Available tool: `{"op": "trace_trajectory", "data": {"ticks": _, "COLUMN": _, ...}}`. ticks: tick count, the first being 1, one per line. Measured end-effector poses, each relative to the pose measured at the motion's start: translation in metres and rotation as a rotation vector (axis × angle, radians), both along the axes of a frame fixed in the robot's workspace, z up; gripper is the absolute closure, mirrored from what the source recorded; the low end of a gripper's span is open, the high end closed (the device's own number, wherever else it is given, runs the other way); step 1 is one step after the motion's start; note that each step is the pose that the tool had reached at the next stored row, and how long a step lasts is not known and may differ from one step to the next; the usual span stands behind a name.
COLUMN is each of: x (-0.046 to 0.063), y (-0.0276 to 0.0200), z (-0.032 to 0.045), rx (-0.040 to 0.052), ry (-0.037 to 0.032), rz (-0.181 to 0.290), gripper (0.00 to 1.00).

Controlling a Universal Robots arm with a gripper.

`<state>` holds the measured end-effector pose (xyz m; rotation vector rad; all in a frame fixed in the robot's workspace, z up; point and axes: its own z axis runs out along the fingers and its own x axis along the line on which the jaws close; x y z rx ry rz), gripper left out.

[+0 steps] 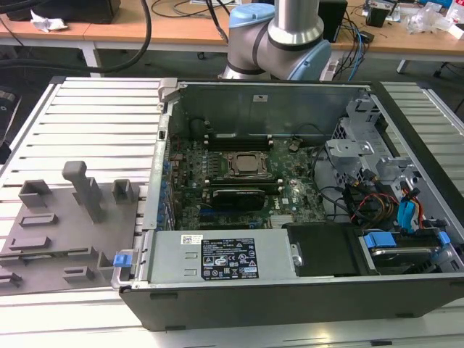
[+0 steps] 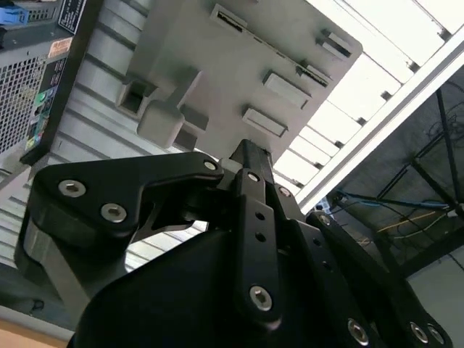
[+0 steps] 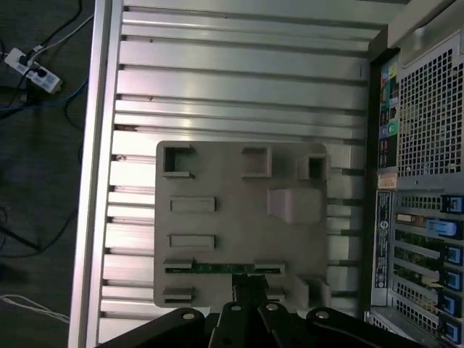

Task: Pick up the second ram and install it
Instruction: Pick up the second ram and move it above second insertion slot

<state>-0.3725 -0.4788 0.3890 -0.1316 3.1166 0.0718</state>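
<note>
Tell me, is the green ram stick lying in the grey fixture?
Yes: in the first wrist view the green ram stick lies in a holder on the grey fixture, right by the hand.

Looking down on a ribbed aluminium worktop (image 1: pixel 101 123), slats running side to side. Carries a grey plastic fixture (image 1: pixel 43 243) flat on the exterior view's left. Carries an open computer case (image 1: pixel 304 301) just beside it on the right, with bare slats showing between the two.
</note>
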Motion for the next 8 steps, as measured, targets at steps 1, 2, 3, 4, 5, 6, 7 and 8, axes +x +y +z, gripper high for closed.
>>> {"op": "trace_trajectory", "data": {"ticks": 1, "x": 0.0000, "y": 0.0000, "z": 0.0000, "rx": 0.0000, "ry": 0.0000, "rz": 0.012, "gripper": 0.89}}
{"op": "trace_trajectory", "data": {"ticks": 2, "x": 0.0000, "y": 0.0000, "z": 0.0000, "rx": 0.0000, "ry": 0.0000, "rz": 0.052, "gripper": 0.89}}
{"op": "trace_trajectory", "data": {"ticks": 3, "x": 0.0000, "y": 0.0000, "z": 0.0000, "rx": 0.0000, "ry": 0.0000, "rz": 0.090, "gripper": 0.89}}
{"op": "trace_trajectory", "data": {"ticks": 4, "x": 0.0000, "y": 0.0000, "z": 0.0000, "rx": 0.0000, "ry": 0.0000, "rz": 0.124, "gripper": 0.89}}
{"op": "trace_trajectory", "data": {"ticks": 5, "x": 0.0000, "y": 0.0000, "z": 0.0000, "rx": 0.0000, "ry": 0.0000, "rz": 0.156, "gripper": 0.89}}
{"op": "trace_trajectory", "data": {"ticks": 6, "x": 0.0000, "y": 0.0000, "z": 0.0000, "rx": 0.0000, "ry": 0.0000, "rz": 0.184, "gripper": 0.89}}
{"op": "trace_trajectory", "data": {"ticks": 7, "x": 0.0000, "y": 0.0000, "z": 0.0000, "rx": 0.0000, "ry": 0.0000, "rz": 0.200, "gripper": 0.89}}
{"op": "trace_trajectory", "data": {"ticks": 8, "x": 0.0000, "y": 0.0000, "z": 0.0000, "rx": 0.0000, "ry": -0.0001, "rz": 0.213, "gripper": 0.89}}
